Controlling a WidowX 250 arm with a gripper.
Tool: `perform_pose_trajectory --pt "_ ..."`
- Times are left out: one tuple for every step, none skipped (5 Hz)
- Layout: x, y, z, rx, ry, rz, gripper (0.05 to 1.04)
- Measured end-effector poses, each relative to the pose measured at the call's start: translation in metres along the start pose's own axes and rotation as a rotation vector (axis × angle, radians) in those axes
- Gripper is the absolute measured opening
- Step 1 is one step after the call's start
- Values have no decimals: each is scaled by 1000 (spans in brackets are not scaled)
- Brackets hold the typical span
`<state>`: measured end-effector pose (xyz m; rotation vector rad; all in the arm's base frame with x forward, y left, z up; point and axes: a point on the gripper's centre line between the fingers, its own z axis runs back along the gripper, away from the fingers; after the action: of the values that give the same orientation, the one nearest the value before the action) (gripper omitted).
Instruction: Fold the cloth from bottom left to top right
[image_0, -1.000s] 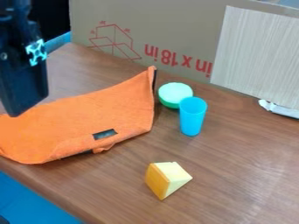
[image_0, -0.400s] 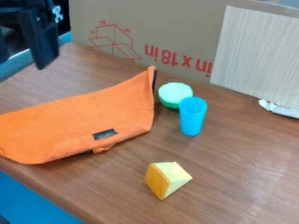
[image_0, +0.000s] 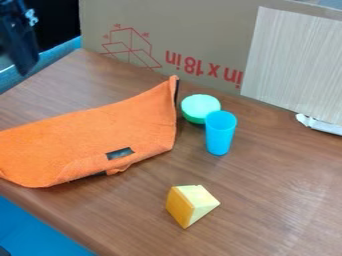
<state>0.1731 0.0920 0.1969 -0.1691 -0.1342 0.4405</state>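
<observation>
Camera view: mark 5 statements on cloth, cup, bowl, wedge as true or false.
1. The cloth is orange. True.
2. The cup lies on its side. False: it stands upright.
3. The wedge sits on top of the cloth. False: it is on the table, apart from the cloth.
4. The bowl is right by the cup. True.
5. The gripper is pinching the cloth. False: the arm is at the upper left, off the cloth.
</observation>
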Motion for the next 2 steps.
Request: perform_pose_trajectory --pt "4 27 -12 -26 -42 5 999" --pt "9 50 -23 -39 -86 15 999"
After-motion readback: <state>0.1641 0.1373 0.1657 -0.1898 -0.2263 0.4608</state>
